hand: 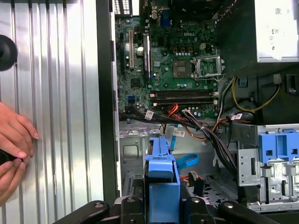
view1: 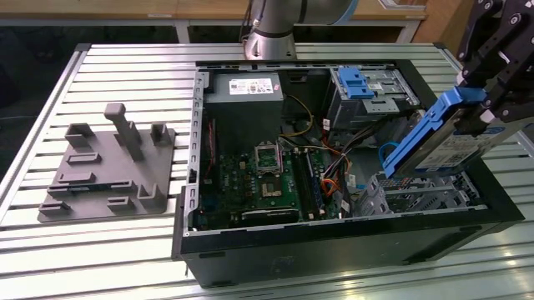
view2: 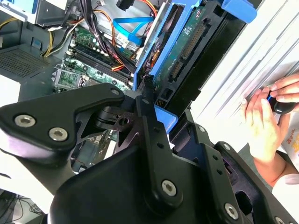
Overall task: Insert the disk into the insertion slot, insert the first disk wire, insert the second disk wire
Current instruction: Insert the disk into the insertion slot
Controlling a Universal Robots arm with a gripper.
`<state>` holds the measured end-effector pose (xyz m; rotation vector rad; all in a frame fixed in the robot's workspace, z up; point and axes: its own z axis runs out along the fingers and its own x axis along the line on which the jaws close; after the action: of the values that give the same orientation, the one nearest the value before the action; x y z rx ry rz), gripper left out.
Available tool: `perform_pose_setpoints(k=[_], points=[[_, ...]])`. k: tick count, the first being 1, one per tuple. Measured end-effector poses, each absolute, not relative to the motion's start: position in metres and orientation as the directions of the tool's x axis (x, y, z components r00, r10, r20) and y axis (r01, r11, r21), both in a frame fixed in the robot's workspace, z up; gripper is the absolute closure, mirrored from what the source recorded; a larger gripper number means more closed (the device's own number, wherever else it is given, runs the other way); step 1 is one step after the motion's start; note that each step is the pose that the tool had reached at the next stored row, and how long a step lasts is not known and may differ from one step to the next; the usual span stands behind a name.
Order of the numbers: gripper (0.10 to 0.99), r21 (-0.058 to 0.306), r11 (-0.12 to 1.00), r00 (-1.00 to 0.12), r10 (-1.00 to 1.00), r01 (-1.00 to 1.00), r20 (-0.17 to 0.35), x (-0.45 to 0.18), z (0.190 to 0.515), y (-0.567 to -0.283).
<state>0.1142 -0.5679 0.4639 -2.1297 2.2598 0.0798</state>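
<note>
Black linkage gripper [view1: 488,107] is at the exterior view's right, clamped on the flat rectangular grey disk [view1: 441,142], which has a white label and a bright blue plastic carrier round it. Jaws are narrow and pinch the carrier's upper end.

Disk is tilted: upper end high at the gripper, lower end down over the boxy silver perforated sheet-metal drive cage [view1: 417,190]. The cage sits in the exterior view's lower-right part of the open black PC case [view1: 334,250]. Disk is not in the cage. Its lower corner is just above the cage's top edge; can't tell if they touch. Second wrist view shows the disk's green circuit-board face.

Thin flat light-blue ribbon cable [hand: 187,161] lies in a loose loop inside the case, just beside the carrier and the cage. Can't tell where its plug sits. Thin orange-red cable [hand: 173,110] runs in the wire bundle near the edge of the green motherboard [hand: 173,60].

Taller silver bay with blue latch [view1: 354,82] is toward the exterior view's top, well apart from the disk. Grey power supply box [view1: 244,94] is beside it.

Case stands on a slatted aluminium table [view1: 117,69]. Grey plastic fixture plate with upright posts [view1: 104,175] sits on the table at the exterior view's left. A person's hands [hand: 14,140] rest on the slats just outside the case wall.
</note>
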Motion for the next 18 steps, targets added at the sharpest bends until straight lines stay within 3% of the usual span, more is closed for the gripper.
perform_pose_setpoints(k=[18], points=[[0.722,0.013,0.055,-0.055,-0.997,-0.998,-0.058,0.1151,0.4556,-0.5679]])
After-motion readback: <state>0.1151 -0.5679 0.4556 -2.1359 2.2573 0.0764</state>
